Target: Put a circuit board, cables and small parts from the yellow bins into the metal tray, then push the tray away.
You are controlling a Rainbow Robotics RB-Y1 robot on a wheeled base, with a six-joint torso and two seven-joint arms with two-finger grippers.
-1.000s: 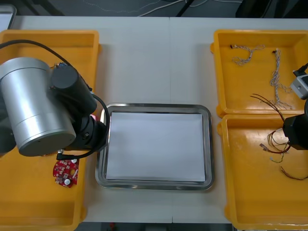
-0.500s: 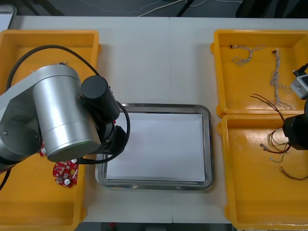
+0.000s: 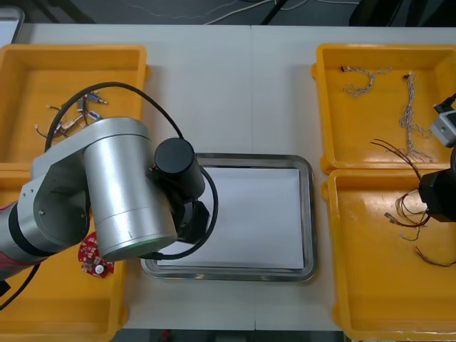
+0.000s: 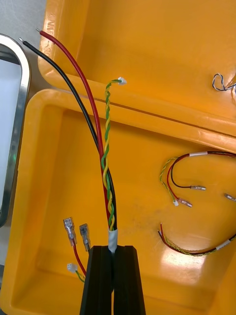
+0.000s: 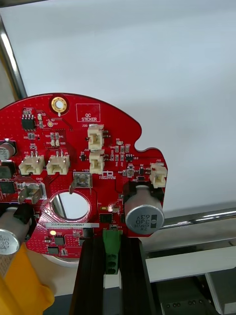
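Observation:
My left gripper [image 5: 110, 243] is shut on a round red circuit board [image 5: 78, 167], pinching it by its green connector. The board hangs above the white inside of the metal tray [image 5: 147, 59], near the rim. In the front view my left arm [image 3: 121, 189] covers the left edge of the tray [image 3: 308, 214] and hides the held board. My right gripper [image 4: 114, 251] is shut on a cable bundle [image 4: 105, 162] of red, black and twisted yellow-green strands, above the near right yellow bin [image 4: 49, 197].
Another red circuit board [image 3: 96, 256] lies in the near left bin [image 3: 43, 306]. The far left bin holds cables and small metal parts [image 3: 71, 117]. Twisted blue and white cables [image 3: 410, 107] lie in the far right bin. The held cable bundle's other end hangs beside my right fingers.
My left arm has swung right from over the near left bin to over the tray's left side. The far left bin's contents have come into view. The right arm has not moved.

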